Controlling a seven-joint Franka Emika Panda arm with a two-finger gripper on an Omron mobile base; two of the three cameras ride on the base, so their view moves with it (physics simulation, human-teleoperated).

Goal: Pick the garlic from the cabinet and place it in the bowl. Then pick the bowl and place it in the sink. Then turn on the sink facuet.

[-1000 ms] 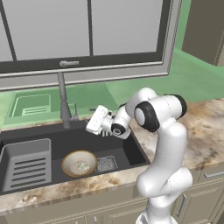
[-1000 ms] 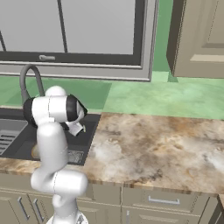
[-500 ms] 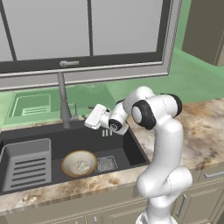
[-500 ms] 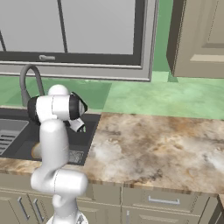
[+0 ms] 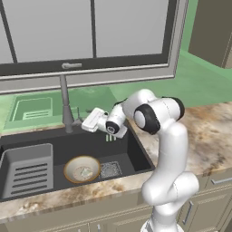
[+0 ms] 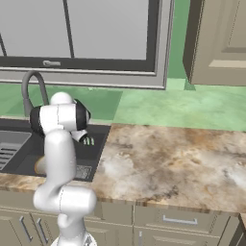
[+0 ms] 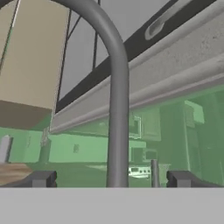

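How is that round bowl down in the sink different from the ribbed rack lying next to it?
The bowl is round with a tan-brown rim and a cream inside; the rack is rectangular, grey and ribbed. The bowl is the smaller of the two, while the rack spans most of the left part of the sink. The bowl lies near the drain grate; the rack lies farther from it. Both rest inside the dark basin.
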